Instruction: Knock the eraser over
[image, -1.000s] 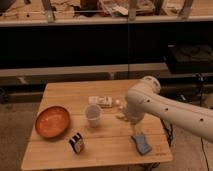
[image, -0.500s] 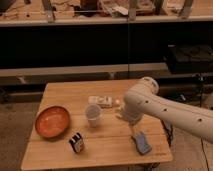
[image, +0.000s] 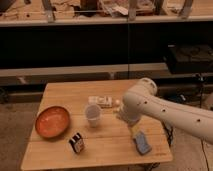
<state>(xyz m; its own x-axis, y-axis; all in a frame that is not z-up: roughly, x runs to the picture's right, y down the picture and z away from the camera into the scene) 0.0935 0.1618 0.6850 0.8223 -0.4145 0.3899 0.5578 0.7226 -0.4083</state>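
Note:
The eraser, a small black block with white and orange stripes, stands upright near the front left of the wooden table. My white arm reaches in from the right and bends over the table's right half. Its gripper is mostly hidden under the arm, just right of the clear cup and well away from the eraser, up and to its right.
An orange bowl sits at the left of the table. A white packet lies behind the cup. A flat blue sponge pad lies at the front right. Dark shelving stands behind the table.
The arm has shifted slightly to the left, bringing the gripper closer to the cup. The eraser and the other objects have not moved.

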